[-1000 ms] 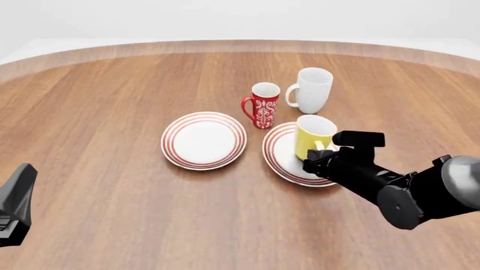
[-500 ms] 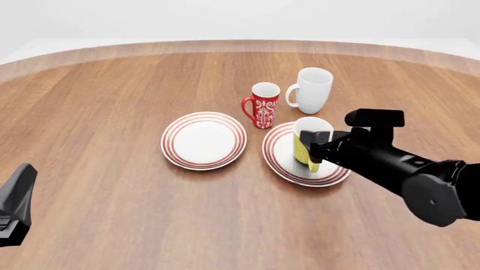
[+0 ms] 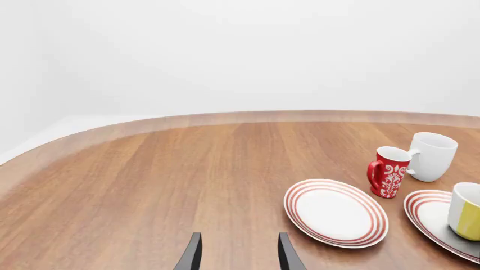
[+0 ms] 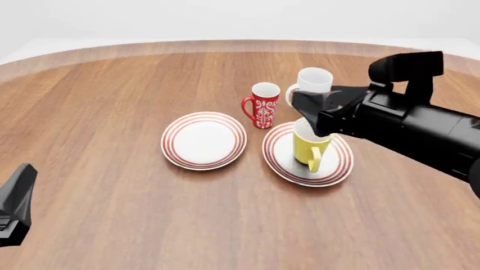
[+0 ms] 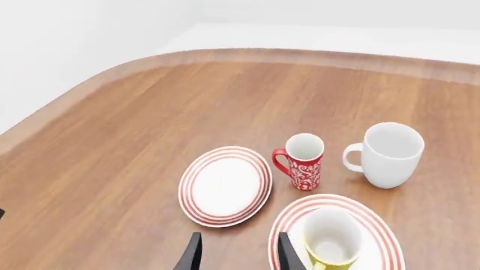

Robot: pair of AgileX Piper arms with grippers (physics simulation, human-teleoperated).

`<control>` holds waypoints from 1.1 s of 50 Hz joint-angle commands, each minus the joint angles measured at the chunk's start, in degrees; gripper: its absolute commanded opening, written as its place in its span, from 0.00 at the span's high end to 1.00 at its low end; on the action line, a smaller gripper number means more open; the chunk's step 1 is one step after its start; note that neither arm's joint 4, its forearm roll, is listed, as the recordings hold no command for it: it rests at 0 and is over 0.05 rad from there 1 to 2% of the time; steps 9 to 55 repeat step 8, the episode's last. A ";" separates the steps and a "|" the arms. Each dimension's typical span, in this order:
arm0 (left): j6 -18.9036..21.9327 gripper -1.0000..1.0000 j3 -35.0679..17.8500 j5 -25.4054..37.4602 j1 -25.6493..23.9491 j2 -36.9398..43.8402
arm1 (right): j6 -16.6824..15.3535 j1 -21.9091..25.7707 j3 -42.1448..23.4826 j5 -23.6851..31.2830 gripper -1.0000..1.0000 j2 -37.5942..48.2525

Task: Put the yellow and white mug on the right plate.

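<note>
Yellow and white mug [image 4: 308, 145] upright on the right plate [image 4: 282, 160]

The right gripper [image 4: 313, 109] hangs above the mug, clear of it, its fingers pointing left. Behind stand a red patterned mug [image 4: 263, 106] and a taller white mug [image 4: 313, 83]; a twin plate [image 4: 204, 140] lies to the left on the wooden table [image 4: 112, 101], the left arm [image 4: 15, 203] low at the left edge

No readable text, labels or numbers anywhere

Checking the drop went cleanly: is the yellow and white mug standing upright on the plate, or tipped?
Upright. The yellow mug with white inside stands on the red-ringed white plate, its open mouth facing up in the right wrist view.
</note>
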 commanded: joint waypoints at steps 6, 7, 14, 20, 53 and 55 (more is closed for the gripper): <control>0.00 0.00 0.00 0.00 0.00 0.00 | -3.53 4.19 -5.40 6.76 0.00 -6.24; 0.00 0.00 0.00 0.00 0.00 0.00 | -3.53 4.19 -5.40 6.76 0.00 -6.23; 0.00 0.00 0.00 0.00 0.00 0.00 | -3.63 4.44 -5.73 6.83 0.00 -6.25; 0.00 0.00 0.00 0.00 0.00 0.00 | -3.63 4.44 -5.73 6.83 0.00 -6.25; 0.00 0.00 0.00 0.00 0.00 0.00 | -3.63 4.44 -5.73 6.83 0.00 -6.25; 0.00 0.00 0.00 0.00 0.00 0.00 | -3.63 4.44 -5.73 6.83 0.00 -6.25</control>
